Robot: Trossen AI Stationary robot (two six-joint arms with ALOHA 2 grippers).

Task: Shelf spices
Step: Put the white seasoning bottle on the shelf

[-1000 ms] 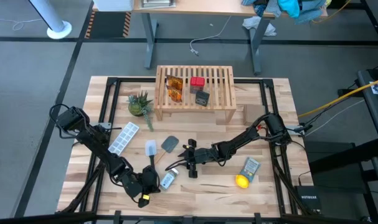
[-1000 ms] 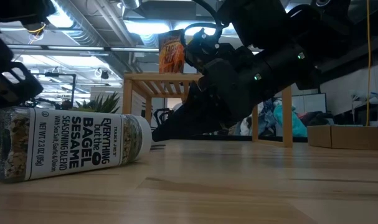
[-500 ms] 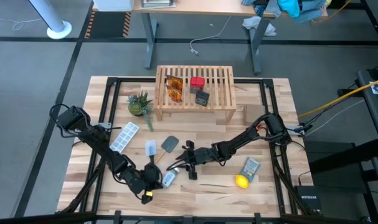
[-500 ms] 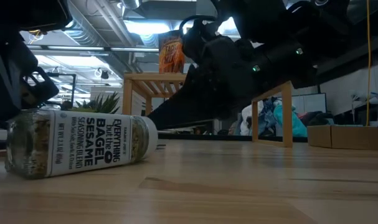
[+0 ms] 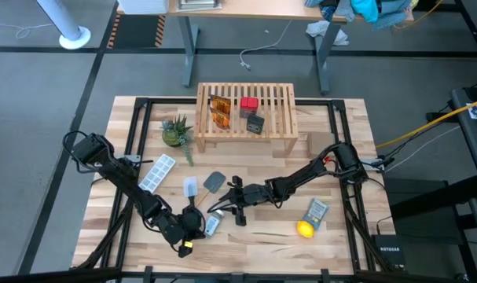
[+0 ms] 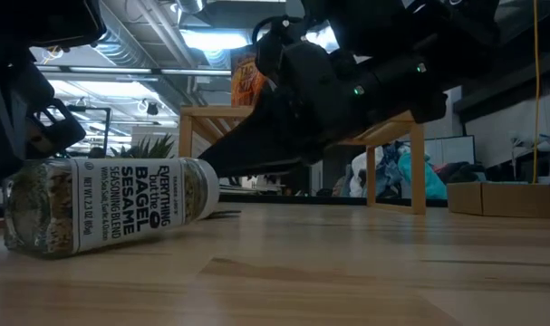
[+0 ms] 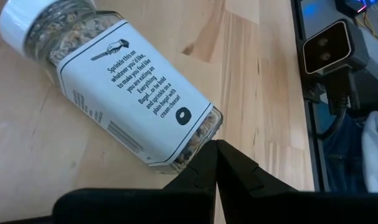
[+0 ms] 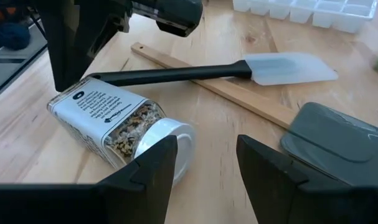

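Left claw (image 7: 215, 146), pinched together, braces the bottle (image 5: 212, 226) base so the right claw (image 8: 204, 152), apart, can grasp its cap

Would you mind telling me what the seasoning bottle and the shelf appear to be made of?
Seasoning bottle: clear glass or hard plastic, as the seeds show through; smooth white cap, probably plastic; matte paper-like printed label. Shelf: pale unpainted wood, with visible slats and a light, natural-looking finish.

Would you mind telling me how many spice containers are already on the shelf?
4 on the light wooden slatted shelf: two amber-orange packets at left, a small red box, a small black box. Others may hide behind.
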